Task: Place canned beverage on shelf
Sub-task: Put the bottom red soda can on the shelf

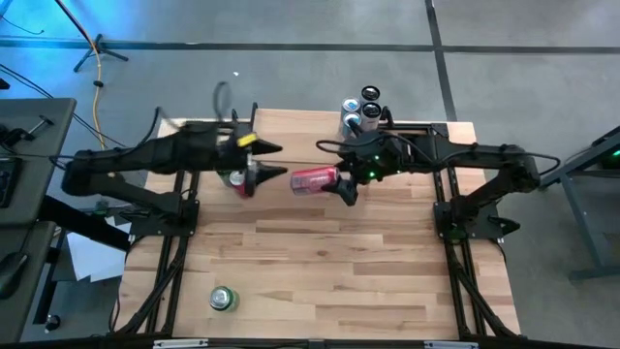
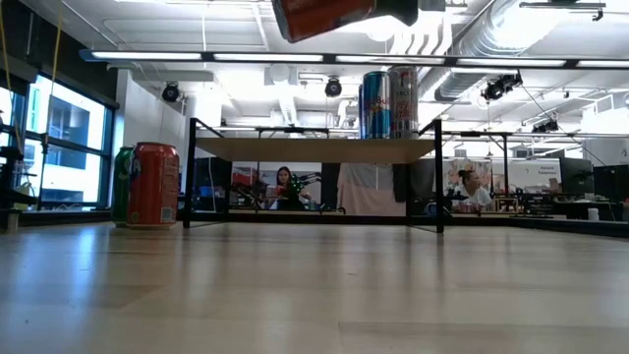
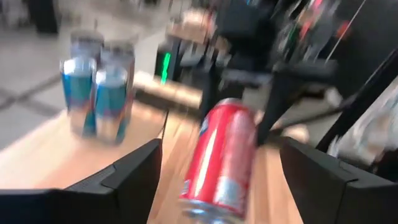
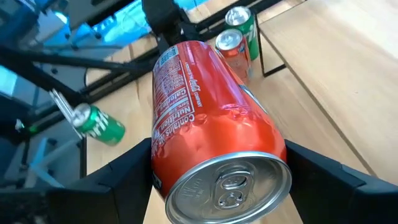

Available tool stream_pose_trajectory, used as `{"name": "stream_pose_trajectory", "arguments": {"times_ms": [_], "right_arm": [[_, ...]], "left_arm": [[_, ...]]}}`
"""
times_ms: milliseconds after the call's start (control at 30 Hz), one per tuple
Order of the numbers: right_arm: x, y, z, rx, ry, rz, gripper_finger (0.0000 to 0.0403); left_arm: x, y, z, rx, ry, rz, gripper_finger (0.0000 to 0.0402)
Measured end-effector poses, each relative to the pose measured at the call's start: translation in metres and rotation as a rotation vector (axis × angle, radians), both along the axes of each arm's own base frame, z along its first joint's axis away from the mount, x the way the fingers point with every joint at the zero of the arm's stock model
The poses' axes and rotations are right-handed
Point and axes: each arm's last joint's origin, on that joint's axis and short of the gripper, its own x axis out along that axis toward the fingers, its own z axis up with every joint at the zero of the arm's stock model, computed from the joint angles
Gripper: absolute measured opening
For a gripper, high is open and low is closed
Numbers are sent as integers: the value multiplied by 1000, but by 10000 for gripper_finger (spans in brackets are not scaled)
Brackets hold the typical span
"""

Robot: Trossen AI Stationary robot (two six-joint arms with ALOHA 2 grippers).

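Observation:
A red beverage can (image 1: 313,179) hangs on its side over the middle of the table, with my right gripper (image 1: 341,182) shut on it. The low view shows the can (image 2: 324,15) higher than the shelf (image 2: 314,147). My left gripper (image 1: 281,161) is open just left of the can. In its wrist view its fingers (image 3: 134,174) stand on either side of the can (image 3: 221,158) with gaps, touching nothing. The shelf (image 1: 300,126) stands on black legs along the table's far edge and carries several blue cans (image 1: 360,109). My right gripper pinches the red can's side wall (image 4: 160,163) between its two fingers, near the tab end (image 4: 230,186), which faces the wrist camera. The fingers come from the table's right, slanting down, and lie along the can. The can is lifted clear, lying nearly level.
A red can (image 2: 155,185) and a green can (image 2: 123,185) stand upright on the table below my left gripper. Another green can (image 1: 224,299) is near the table's front left. People sit at desks in the room behind the shelf (image 2: 285,187).

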Motion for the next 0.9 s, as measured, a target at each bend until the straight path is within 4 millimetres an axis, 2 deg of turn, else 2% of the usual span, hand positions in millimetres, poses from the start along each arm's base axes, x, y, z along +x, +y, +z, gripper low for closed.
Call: {"name": "stream_pose_trajectory", "arguments": {"times_ms": [133,267,400,600,900], "right_arm": [[2,0,-5,-12,38,17,293],[3,0,-9,-25,67,21,293],[4,0,-11,-31,75,20,293],[5,0,-12,-53,76,39,293],[5,1,-12,-61,77,45,293]], "left_arm": [[25,5,1,20,191,-23,297],[46,5,3,44,241,-122,303],[60,4,-4,34,301,-212,306],[70,5,-22,1,420,-214,306],[71,8,-20,128,412,-177,306]]}}
